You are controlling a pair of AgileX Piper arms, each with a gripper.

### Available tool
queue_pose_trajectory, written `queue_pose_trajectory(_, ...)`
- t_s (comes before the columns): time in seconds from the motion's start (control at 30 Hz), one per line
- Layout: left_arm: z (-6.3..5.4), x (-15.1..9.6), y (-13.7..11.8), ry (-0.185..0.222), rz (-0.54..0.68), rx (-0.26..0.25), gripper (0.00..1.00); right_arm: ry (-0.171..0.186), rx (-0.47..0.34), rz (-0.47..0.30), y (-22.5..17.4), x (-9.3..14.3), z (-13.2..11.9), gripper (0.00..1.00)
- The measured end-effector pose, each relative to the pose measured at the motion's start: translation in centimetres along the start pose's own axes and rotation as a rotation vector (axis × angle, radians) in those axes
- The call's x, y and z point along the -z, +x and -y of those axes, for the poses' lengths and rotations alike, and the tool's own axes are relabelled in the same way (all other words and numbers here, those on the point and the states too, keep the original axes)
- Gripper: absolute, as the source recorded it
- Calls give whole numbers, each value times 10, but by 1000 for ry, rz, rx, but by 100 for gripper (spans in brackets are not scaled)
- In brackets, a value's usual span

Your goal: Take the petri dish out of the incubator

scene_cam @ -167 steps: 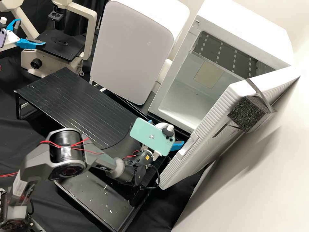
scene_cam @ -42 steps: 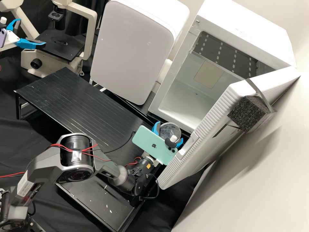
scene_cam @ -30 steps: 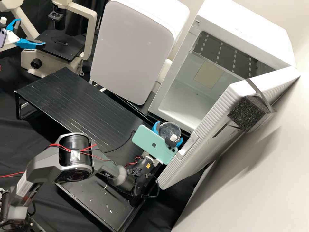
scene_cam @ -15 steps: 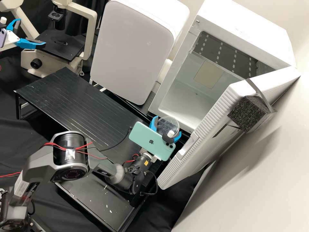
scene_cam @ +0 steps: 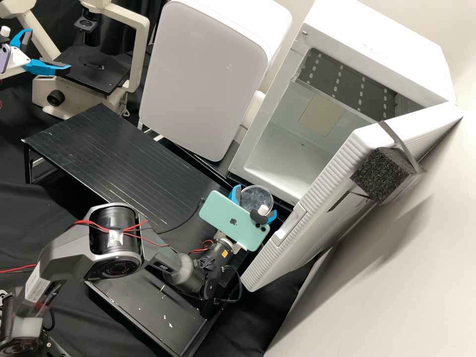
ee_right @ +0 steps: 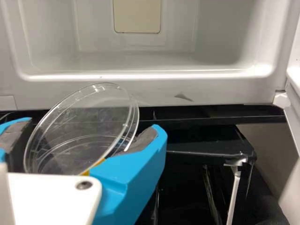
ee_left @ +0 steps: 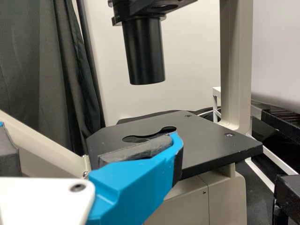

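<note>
A pale wall point(scene_cam: 396, 297) rises behind and to one side of the setup, and black cloth point(scene_cam: 29, 218) spreads below and around it. The white incubator point(scene_cam: 377, 54) stands with its door point(scene_cam: 317, 223) swung wide, its pale inner cavity exposed. Beside it is a second white cabinet point(scene_cam: 203, 74), its broad rounded front shut. The dark grey right arm point(scene_cam: 54, 258) comes in from the near side, red wires running over its joint. A long black platform point(scene_cam: 109, 153) with a lined top lies in front of the second cabinet, and at its far end is a cream microscope point(scene_cam: 139, 54) with a flat black stage point(ee_left: 211, 145). A shallow dark tray point(scene_cam: 148, 302) sits lower, near the right arm. A black foam block point(scene_cam: 379, 173) is strapped to the incubator door. A mint-green phone point(scene_cam: 233, 220) is mounted on the right arm, just behind its tool.

The left tool point(scene_cam: 49, 48) is near the microscope's stage, its blue fingers spread apart with nothing between them. The right tool point(scene_cam: 256, 200) is just outside the incubator's opening, its two blue fingers closed on opposite sides of the petri dish point(scene_cam: 252, 197). The clear, round dish is outside the incubator, held at a tilt in front of the cavity.
</note>
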Motion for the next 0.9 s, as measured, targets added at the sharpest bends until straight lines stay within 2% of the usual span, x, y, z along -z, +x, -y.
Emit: queue_pose_trajectory(0.9,0,0,0,0,0,0,100,-9,26,16,-3,-3,2,100)
